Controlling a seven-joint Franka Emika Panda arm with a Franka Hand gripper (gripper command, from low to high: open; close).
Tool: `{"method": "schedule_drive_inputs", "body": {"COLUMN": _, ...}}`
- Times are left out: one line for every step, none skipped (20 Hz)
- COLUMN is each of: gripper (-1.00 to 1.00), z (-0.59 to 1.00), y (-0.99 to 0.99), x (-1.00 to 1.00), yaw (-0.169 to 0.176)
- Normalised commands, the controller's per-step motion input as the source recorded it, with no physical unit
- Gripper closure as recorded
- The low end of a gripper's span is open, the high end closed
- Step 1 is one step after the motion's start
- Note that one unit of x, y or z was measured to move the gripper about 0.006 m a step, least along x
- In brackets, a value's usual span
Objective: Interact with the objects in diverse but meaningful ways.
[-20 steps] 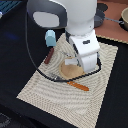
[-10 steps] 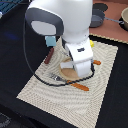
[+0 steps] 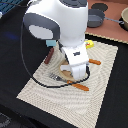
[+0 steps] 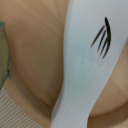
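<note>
My gripper [image 3: 71, 71] reaches down onto the tan round plate [image 3: 63, 73] in the middle of the woven mat; its fingers are hidden under the white hand. Up close in the wrist view, a white oblong piece [image 4: 85, 70] with a black fork-shaped mark lies across the plate [image 4: 35, 60]. A green fingertip shows at the left edge there. In the exterior view, a dark-brown stick [image 3: 48, 56] lies on the mat to the left of the arm. Just above the stick a bit of the pale-blue block [image 3: 50, 43] peeks out. The yellow packet [image 3: 90, 44] sits at the mat's far edge.
A fork with an orange handle [image 3: 79, 86] lies beside the plate on the near side, and another orange-handled utensil [image 3: 95, 62] lies on the exterior view's right. A grey pot stands at the back on a brown board. The woven mat [image 3: 45, 95] lies on a dark tabletop.
The arm's upper body has swung toward the exterior view's left and now covers more of the pale-blue block. The hand stays over the plate.
</note>
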Motion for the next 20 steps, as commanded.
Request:
{"method": "schedule_drive_inputs", "body": {"gripper": -1.0, "z": 1.0, "y": 0.6, "x": -0.07, "yaw": 0.085}}
{"method": "schedule_drive_inputs", "body": {"gripper": -1.0, "z": 1.0, "y": 0.6, "x": -0.11, "yaw": 0.078}}
{"method": "schedule_drive_inputs", "body": {"gripper": -1.0, "z": 1.0, "y": 0.61, "x": -0.13, "yaw": 0.075}}
{"method": "schedule_drive_inputs", "body": {"gripper": -1.0, "z": 0.9, "y": 0.62, "x": -0.18, "yaw": 0.065}}
{"method": "schedule_drive_inputs", "body": {"gripper": -1.0, "z": 0.68, "y": 0.61, "x": -0.33, "yaw": 0.046}}
{"method": "schedule_drive_inputs", "body": {"gripper": -1.0, "z": 0.48, "y": 0.57, "x": -0.45, "yaw": 0.016}}
{"method": "schedule_drive_inputs", "body": {"gripper": -1.0, "z": 0.35, "y": 0.51, "x": -0.52, "yaw": 0.0}}
{"method": "schedule_drive_inputs", "body": {"gripper": -1.0, "z": 0.3, "y": 0.47, "x": -0.53, "yaw": -0.047}}
{"method": "schedule_drive_inputs", "body": {"gripper": -1.0, "z": 0.32, "y": 0.38, "x": -0.5, "yaw": -0.121}}
{"method": "schedule_drive_inputs", "body": {"gripper": -1.0, "z": 0.33, "y": 0.29, "x": -0.34, "yaw": -0.192}}
{"method": "schedule_drive_inputs", "body": {"gripper": -1.0, "z": 0.34, "y": 0.26, "x": -0.32, "yaw": -0.209}}
{"method": "schedule_drive_inputs", "body": {"gripper": -1.0, "z": 0.34, "y": 0.23, "x": -0.33, "yaw": -0.213}}
{"method": "schedule_drive_inputs", "body": {"gripper": -1.0, "z": 0.34, "y": 0.22, "x": -0.39, "yaw": -0.204}}
{"method": "schedule_drive_inputs", "body": {"gripper": -1.0, "z": 0.32, "y": 0.21, "x": -0.48, "yaw": -0.179}}
{"method": "schedule_drive_inputs", "body": {"gripper": -1.0, "z": 0.3, "y": 0.21, "x": -0.56, "yaw": -0.154}}
{"method": "schedule_drive_inputs", "body": {"gripper": -1.0, "z": 0.27, "y": 0.21, "x": -0.61, "yaw": -0.141}}
{"method": "schedule_drive_inputs", "body": {"gripper": -1.0, "z": 0.21, "y": 0.21, "x": -0.64, "yaw": -0.128}}
{"method": "schedule_drive_inputs", "body": {"gripper": -1.0, "z": 0.2, "y": 0.22, "x": -0.66, "yaw": -0.119}}
{"method": "schedule_drive_inputs", "body": {"gripper": -1.0, "z": 0.19, "y": 0.22, "x": -0.68, "yaw": -0.112}}
{"method": "schedule_drive_inputs", "body": {"gripper": -1.0, "z": 0.17, "y": 0.23, "x": -0.71, "yaw": -0.1}}
